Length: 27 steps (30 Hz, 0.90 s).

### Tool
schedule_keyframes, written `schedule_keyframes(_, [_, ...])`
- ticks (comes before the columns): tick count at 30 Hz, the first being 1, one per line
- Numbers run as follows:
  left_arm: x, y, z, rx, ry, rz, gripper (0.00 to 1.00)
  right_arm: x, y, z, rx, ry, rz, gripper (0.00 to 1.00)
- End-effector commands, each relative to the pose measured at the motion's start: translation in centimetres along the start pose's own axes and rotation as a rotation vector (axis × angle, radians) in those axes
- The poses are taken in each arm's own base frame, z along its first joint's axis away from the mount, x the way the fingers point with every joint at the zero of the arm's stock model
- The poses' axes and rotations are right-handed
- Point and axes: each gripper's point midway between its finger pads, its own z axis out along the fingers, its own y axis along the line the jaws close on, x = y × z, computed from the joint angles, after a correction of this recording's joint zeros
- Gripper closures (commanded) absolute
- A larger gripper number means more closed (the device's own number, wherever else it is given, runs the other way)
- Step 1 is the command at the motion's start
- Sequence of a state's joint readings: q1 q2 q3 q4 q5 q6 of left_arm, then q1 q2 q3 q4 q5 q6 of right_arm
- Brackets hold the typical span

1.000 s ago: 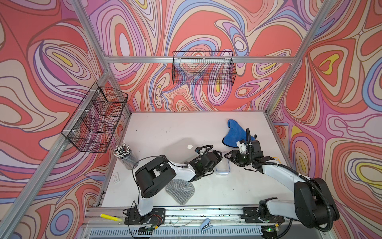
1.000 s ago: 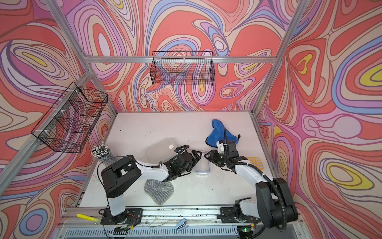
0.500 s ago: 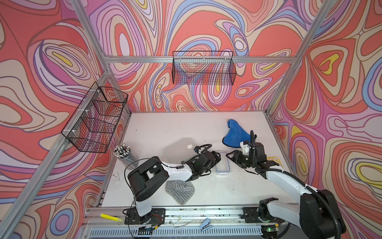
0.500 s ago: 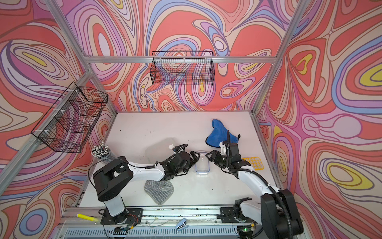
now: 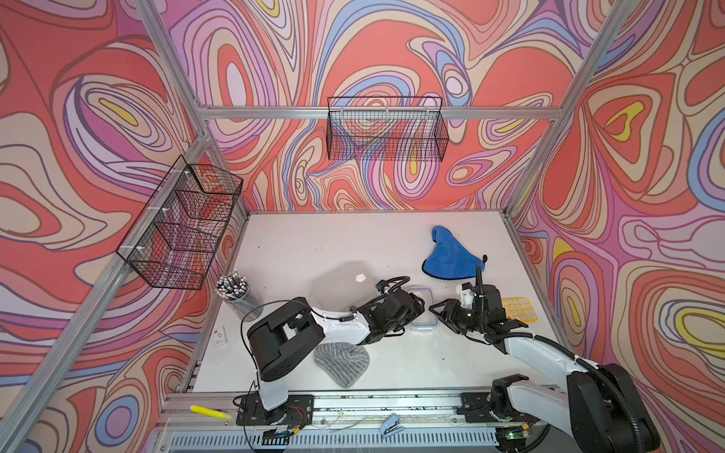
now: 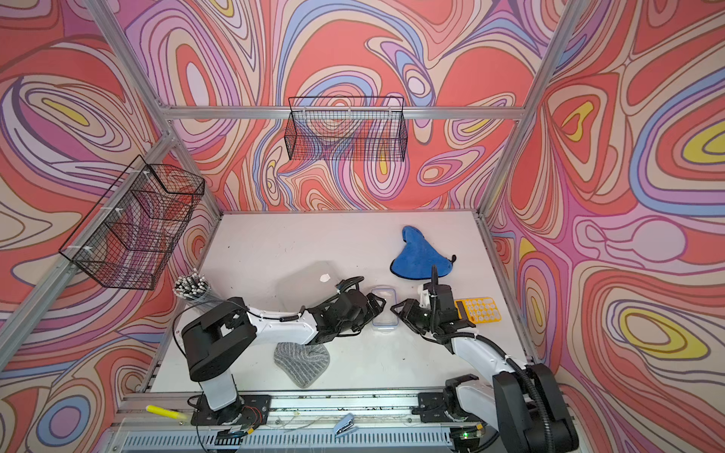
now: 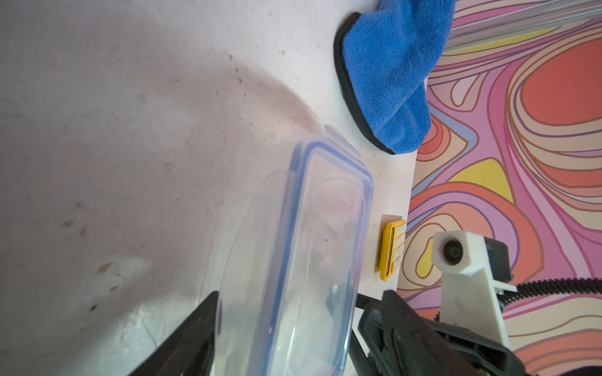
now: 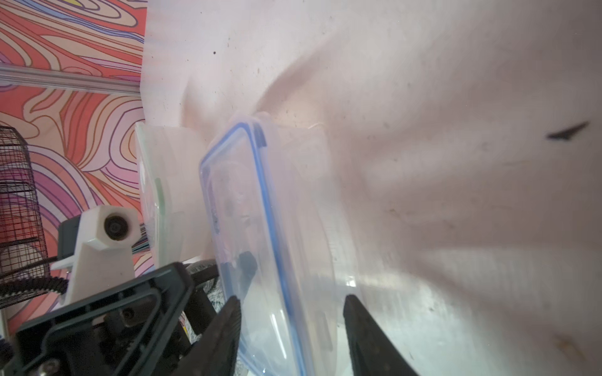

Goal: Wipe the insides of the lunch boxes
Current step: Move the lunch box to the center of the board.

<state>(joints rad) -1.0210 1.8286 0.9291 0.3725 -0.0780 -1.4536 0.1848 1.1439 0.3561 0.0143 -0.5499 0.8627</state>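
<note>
Left wrist: small lunch box (image 7: pixel 241 254) edges inside spread left jaws.

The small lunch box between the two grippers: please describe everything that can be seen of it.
The small lunch box is a clear plastic tub with rounded corners, covered by a clear blue-rimmed lid with a flap at one short end. It rests on the white table, between the left gripper and the right gripper; whether either presses it cannot be told.
</note>
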Motion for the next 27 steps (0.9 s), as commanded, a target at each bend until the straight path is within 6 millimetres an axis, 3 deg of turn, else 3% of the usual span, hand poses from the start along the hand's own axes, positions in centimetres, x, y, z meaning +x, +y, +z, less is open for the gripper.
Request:
schedule_keyframes(1, [-0.1, -0.8, 0.8, 0.031, 0.002, -0.002, 0.27, -0.7, 1.2, 0.2, -0.059, -0.022, 0.007, 0.49])
schedule_keyframes(14, [-3.0, -1.4, 0.6, 0.03, -0.068, 0.017, 0.27, -2.7, 2.5, 2.1, -0.102, -0.02, 0.011, 0.52])
schedule_keyframes(21, [-2.8, -1.5, 1.3, 0.029, -0.056, 0.011, 0.26, -4.0, 3.5, 3.5, -0.132, -0.008, -0.005, 0.51])
schedule_keyframes(27, [-3.7, -0.7, 0.0, 0.011, -0.105, 0.007, 0.25, -4.2, 2.9, 4.2, -0.106, 0.006, -0.009, 0.52])
